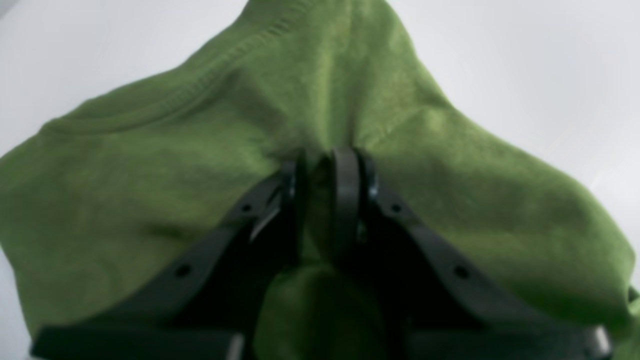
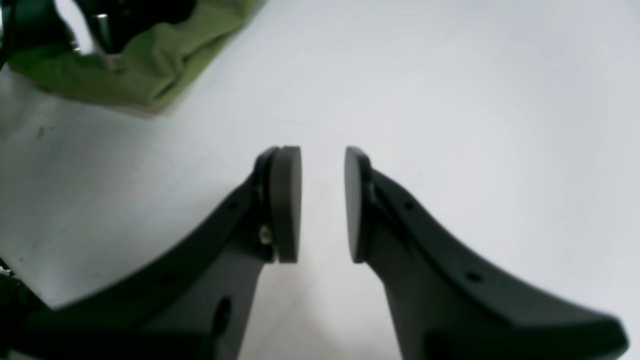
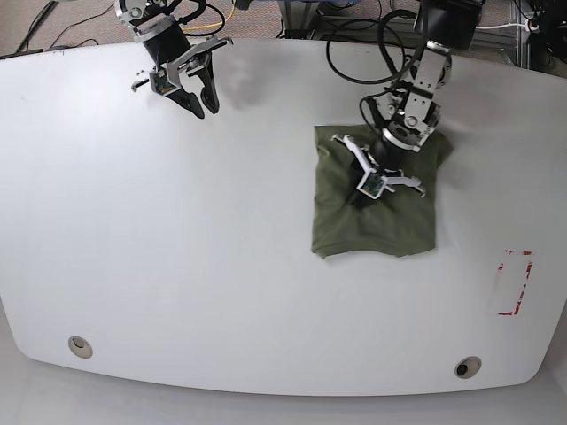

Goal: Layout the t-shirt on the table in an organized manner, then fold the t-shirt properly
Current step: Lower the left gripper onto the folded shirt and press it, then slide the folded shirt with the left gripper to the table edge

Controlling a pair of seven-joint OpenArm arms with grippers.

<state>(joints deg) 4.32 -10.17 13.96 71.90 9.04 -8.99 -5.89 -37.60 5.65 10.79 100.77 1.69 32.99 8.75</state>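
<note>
My left pincer (image 1: 322, 165) is clenched on a t-shirt (image 3: 376, 226) fold; I should lift slowly. The right pincer (image 2: 322, 200), well apart from the shirt, is released.

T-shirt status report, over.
Left gripper shut on t-shirt, mostly flat on table. Right gripper open, empty, apart. Nothing in the way.

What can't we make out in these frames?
- Left wrist view: blurred; left gripper is pinching the t-shirt, layer count unclear.
- Base view: left arm hides the shirt's middle; collar and sleeves unreadable.
- Right wrist view: most of the shirt is cut off by the top-left edge.
</note>
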